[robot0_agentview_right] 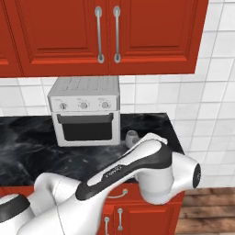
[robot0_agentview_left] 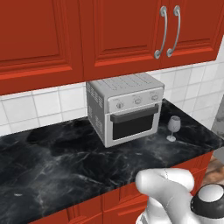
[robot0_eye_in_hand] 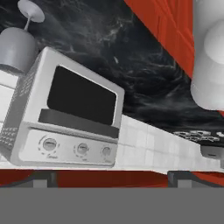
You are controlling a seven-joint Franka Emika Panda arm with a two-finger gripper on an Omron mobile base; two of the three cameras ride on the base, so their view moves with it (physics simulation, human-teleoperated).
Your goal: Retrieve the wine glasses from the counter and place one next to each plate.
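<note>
The robot's arm (robot0_agentview_right: pixel 137 170) hides most of the wine glass (robot0_agentview_right: pixel 132 136) in the right base view, so just its bowl peeks out beside the toaster oven (robot0_agentview_right: pixel 86 110). From the left base view the wine glass (robot0_agentview_left: pixel 173 128) stands upright on the counter (robot0_agentview_left: pixel 57 162), just right of the oven, clear of it. Can't tell whether the fingers are spread or closed, or holding anything. The arm is folded low in front of the counter, elbow bent, and the hand view is rolled upside down.
</note>
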